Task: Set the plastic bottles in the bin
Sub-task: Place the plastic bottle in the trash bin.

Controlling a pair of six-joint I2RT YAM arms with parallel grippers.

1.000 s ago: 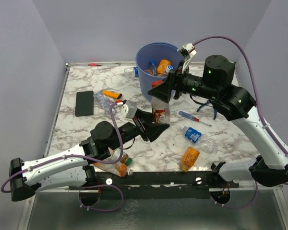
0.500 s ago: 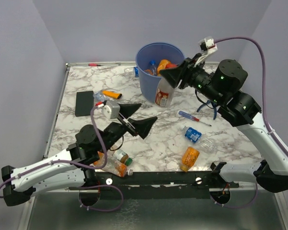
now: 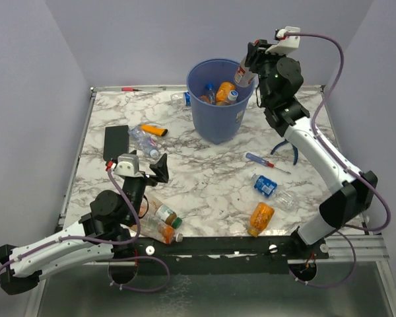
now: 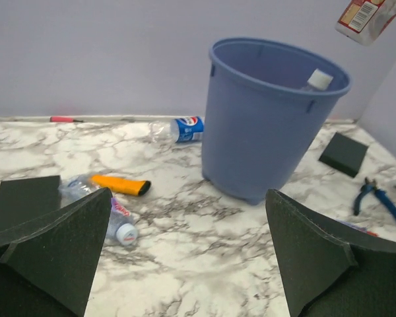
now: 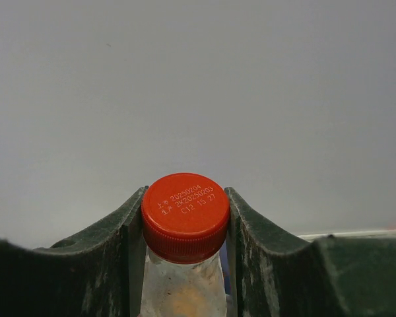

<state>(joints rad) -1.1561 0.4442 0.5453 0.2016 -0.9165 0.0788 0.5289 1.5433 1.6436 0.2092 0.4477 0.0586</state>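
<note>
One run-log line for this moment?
left gripper open, empty | right gripper shut on red-capped bottle | bottle held high beside bin rim

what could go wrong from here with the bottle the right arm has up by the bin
The bottle in the right hand hangs near the right rim of the bin, not over its middle. Released here, it may hit the rim and drop outside. The hand pinches it only at the red cap, so it could slip or swing before it is over the opening.
</note>
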